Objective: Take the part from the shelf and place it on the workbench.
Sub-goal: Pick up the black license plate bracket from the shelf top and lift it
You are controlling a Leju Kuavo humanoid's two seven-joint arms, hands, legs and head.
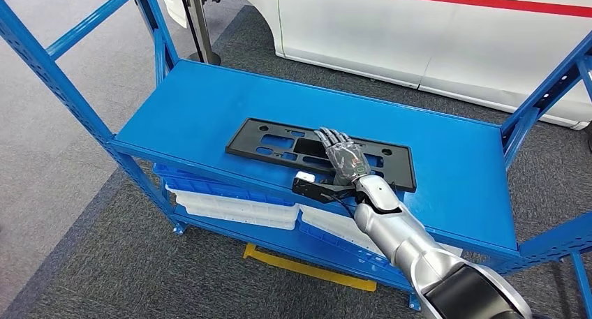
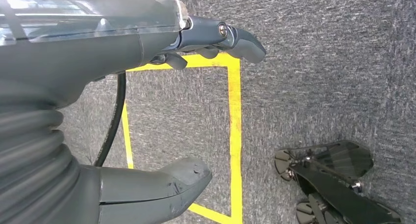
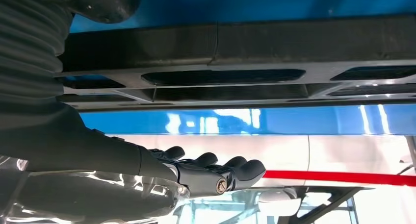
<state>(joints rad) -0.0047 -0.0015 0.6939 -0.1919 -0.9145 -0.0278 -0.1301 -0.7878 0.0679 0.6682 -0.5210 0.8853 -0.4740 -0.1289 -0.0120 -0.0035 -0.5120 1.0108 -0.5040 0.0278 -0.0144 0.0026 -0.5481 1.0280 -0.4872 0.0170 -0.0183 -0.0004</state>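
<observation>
Blue shelf holds the flat black part; my right hand lies flat and loose over it, holding nothing, so I think I should take its stiff, light near edge.

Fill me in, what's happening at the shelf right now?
The robot's right hand is stretched out over the flat black part lying on the top deck of the blue shelf, fingers extended above it. The part still lies flat on the shelf, not lifted, and whether the hand touches it is unclear. The left hand hangs over grey carpet marked with yellow tape, holding nothing.
</observation>
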